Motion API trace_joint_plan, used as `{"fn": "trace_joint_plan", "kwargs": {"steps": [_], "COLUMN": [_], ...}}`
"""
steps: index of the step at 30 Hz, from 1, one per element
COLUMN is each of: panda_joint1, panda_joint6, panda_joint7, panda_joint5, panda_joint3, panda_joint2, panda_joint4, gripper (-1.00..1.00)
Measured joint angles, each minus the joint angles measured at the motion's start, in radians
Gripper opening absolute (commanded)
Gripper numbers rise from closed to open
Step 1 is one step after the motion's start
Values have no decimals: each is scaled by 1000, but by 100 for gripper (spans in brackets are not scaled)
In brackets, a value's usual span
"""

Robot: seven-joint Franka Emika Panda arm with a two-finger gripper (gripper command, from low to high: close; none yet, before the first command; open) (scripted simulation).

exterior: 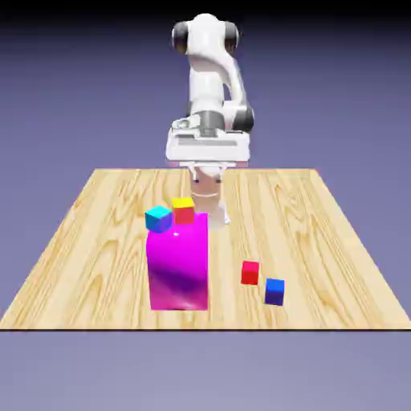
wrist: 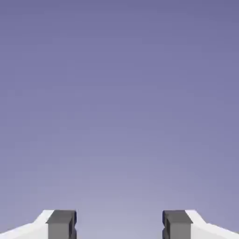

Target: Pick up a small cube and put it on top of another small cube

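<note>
The small dark blue cube (exterior: 274,290) lies on the table near the front edge, to the exterior view's right. The small red cube (exterior: 250,272) lies close beside it, a little further back and to the left, with a narrow gap between them. My gripper (exterior: 213,207) hangs well behind both cubes, high up near my base, in full view. In the hand view the gripper (wrist: 119,225) is open: its two grey fingertips (wrist: 61,224) stand wide apart with only the plain backdrop between them. Neither cube shows in that view.
A tall magenta block (exterior: 178,265) stands left of the two small cubes. On top of it are a cyan-topped cube (exterior: 159,218) and a red cube with a yellow top (exterior: 184,209). The wooden table (exterior: 321,233) ends just in front of the blue cube.
</note>
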Motion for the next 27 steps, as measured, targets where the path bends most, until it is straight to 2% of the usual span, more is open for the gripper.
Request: {"fn": "trace_joint_plan", "kwargs": {"steps": [27], "panda_joint1": [-5], "panda_joint6": [-933], "panda_joint7": [-219], "panda_joint5": [-645], "panda_joint3": [534], "panda_joint2": [979], "panda_joint4": [629], "gripper": [0]}}
